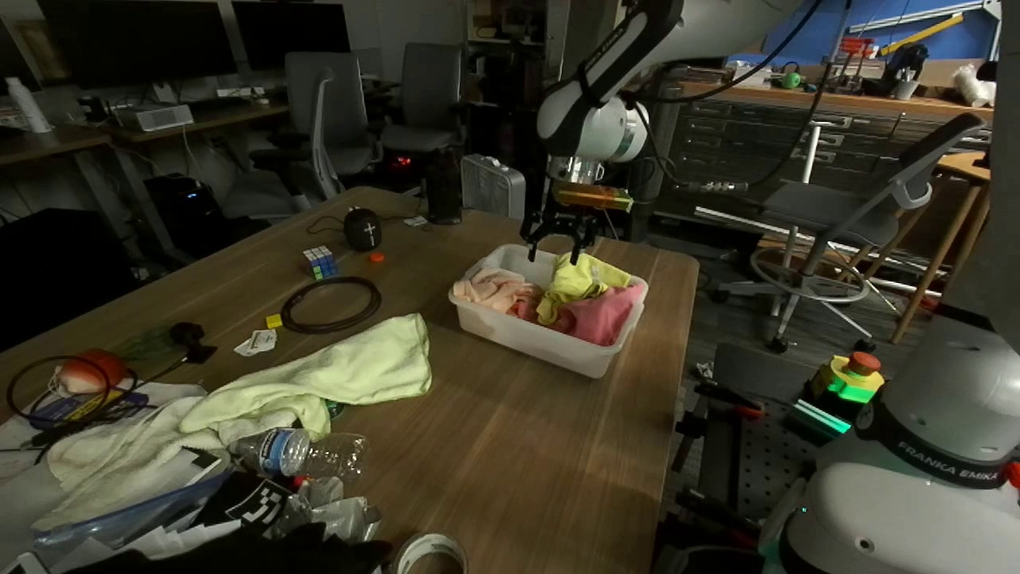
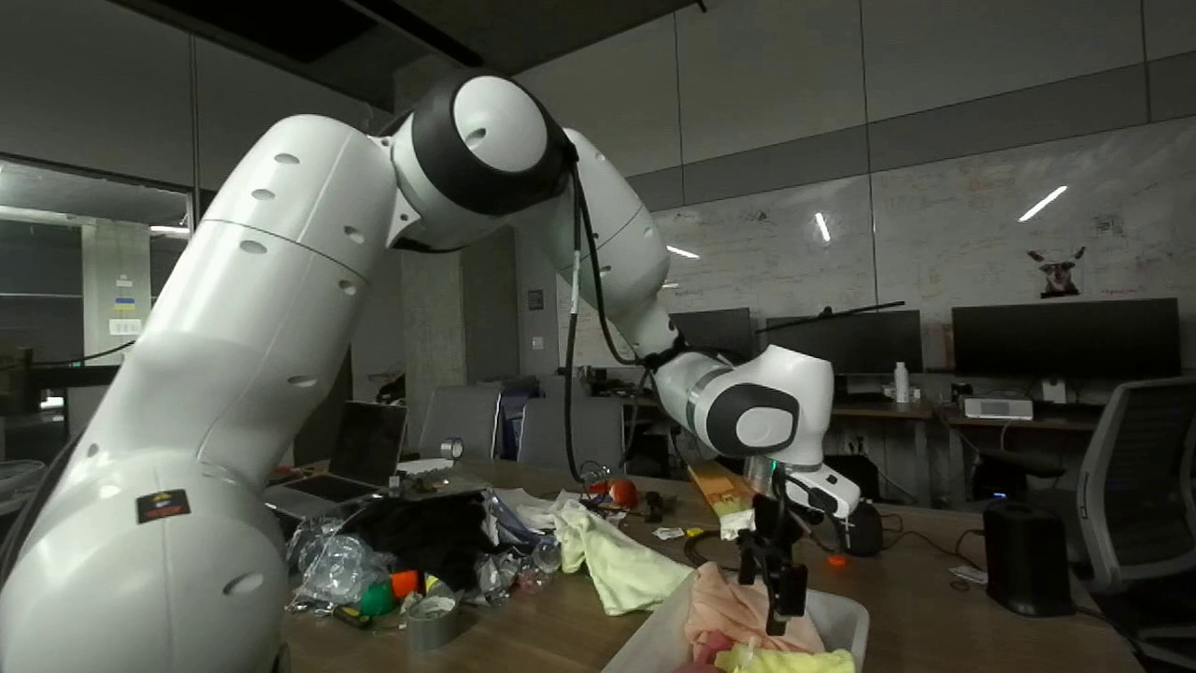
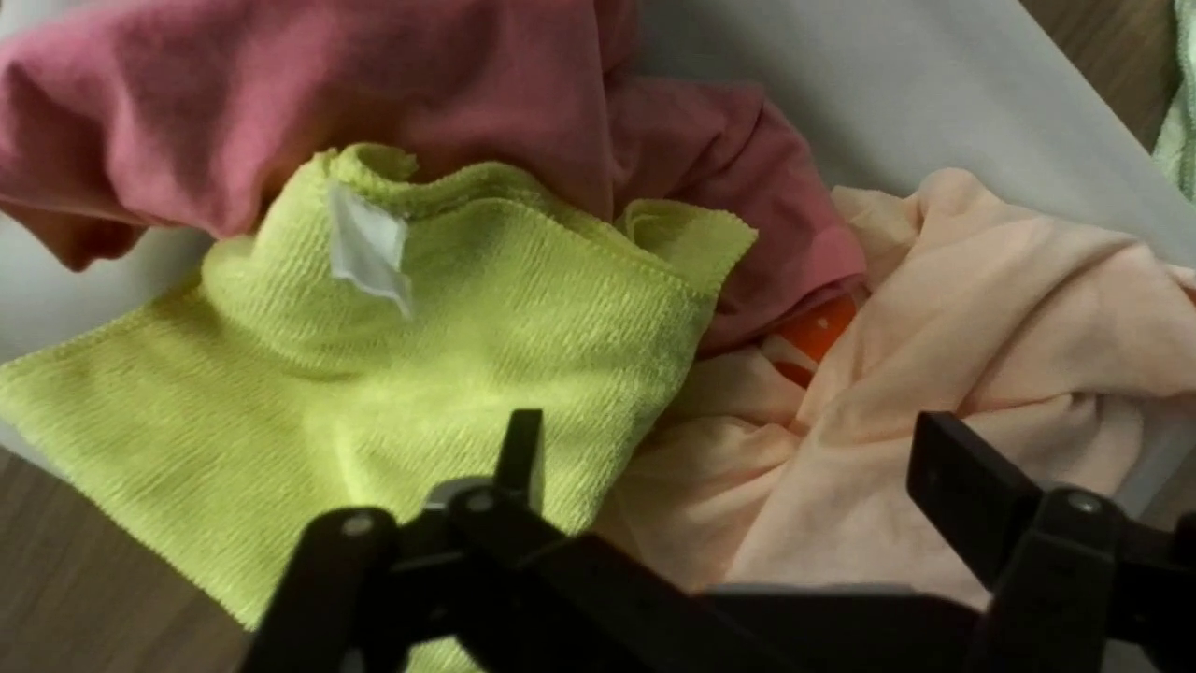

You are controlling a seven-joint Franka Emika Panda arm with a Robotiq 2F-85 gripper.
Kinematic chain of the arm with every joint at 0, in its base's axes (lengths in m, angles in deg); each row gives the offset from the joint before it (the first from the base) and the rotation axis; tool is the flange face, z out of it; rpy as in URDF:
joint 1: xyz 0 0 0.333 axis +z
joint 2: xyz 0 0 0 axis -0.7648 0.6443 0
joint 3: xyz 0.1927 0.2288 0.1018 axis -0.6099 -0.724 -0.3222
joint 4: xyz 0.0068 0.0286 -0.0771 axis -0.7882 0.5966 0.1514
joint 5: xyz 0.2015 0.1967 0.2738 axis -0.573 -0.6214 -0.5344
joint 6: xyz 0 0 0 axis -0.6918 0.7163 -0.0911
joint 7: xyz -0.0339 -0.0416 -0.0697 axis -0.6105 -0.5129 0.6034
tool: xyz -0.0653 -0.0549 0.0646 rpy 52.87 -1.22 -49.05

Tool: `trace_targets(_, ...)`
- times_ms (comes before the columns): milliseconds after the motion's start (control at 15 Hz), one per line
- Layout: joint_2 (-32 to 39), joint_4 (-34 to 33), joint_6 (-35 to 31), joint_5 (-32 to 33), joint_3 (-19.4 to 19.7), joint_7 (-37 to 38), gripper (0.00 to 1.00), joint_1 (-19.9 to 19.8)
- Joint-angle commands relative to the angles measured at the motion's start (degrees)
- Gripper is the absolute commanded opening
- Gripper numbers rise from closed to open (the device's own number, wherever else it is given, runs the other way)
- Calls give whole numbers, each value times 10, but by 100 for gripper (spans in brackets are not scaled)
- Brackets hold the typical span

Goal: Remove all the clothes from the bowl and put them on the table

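Note:
A white tub, the bowl (image 1: 526, 339), stands on the wooden table (image 1: 510, 446) and holds several cloths. A yellow cloth (image 1: 586, 279) with a white tag lies on top; it fills the left of the wrist view (image 3: 448, 355). A pink cloth (image 1: 606, 315) lies beside and partly under it. A peach cloth (image 1: 496, 288) lies at the opposite end; it also shows in the wrist view (image 3: 1009, 318). A small orange patch (image 3: 815, 329) shows between the folds. My gripper (image 1: 554, 257) is open and empty, pointing down over the tub, its fingers above the yellow and peach cloths.
A pale green towel (image 1: 358, 367) lies on the table beside the tub. Near it are a plastic bottle (image 1: 303, 453), a cable ring (image 1: 331, 305), a Rubik's cube (image 1: 320, 261), a round black speaker (image 1: 362, 229) and a tape roll (image 1: 430, 550). A table edge runs close past the tub.

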Motion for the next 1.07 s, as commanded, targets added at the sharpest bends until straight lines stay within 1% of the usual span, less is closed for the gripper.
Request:
trace_targets(0,27,-32,-8,1,2,44,100,-3)
trace_targets(200,41,-39,-21,20,11,77,100,5)
trace_targets(333,48,-45,-17,29,14,97,100,7)
trace_targets(800,70,-60,23,54,16,137,100,9)
trace_targets(1000,85,-67,22,73,26,161,100,15)
